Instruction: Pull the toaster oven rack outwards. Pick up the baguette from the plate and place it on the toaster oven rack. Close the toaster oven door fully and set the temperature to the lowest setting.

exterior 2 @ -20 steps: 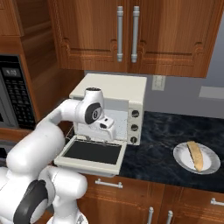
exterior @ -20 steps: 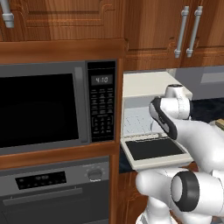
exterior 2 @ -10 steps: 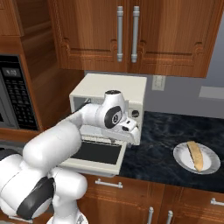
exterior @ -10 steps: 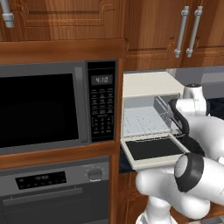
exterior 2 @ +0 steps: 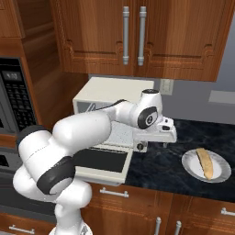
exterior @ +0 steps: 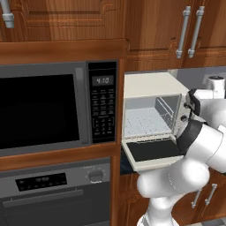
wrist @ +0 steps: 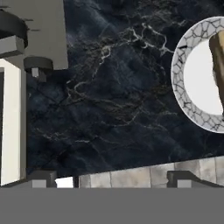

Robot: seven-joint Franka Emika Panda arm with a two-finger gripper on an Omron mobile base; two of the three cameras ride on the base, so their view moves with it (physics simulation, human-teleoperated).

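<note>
Toaster oven point(exterior: 150, 86): cream-white box, sits on the dark marble counter point(exterior 2: 160, 165) right beside the microwave point(exterior: 57, 106). Toaster oven door point(exterior: 152, 151) is dropped flat open, dark glass facing up. Toaster oven rack point(exterior: 143, 121): pale wire mesh, level, lying in the cavity. Plate point(exterior 2: 190, 163): round, white, on the counter well right of the oven. Baguette point(exterior 2: 205, 162): tan loaf lying on the plate, pointing front to back.
</note>
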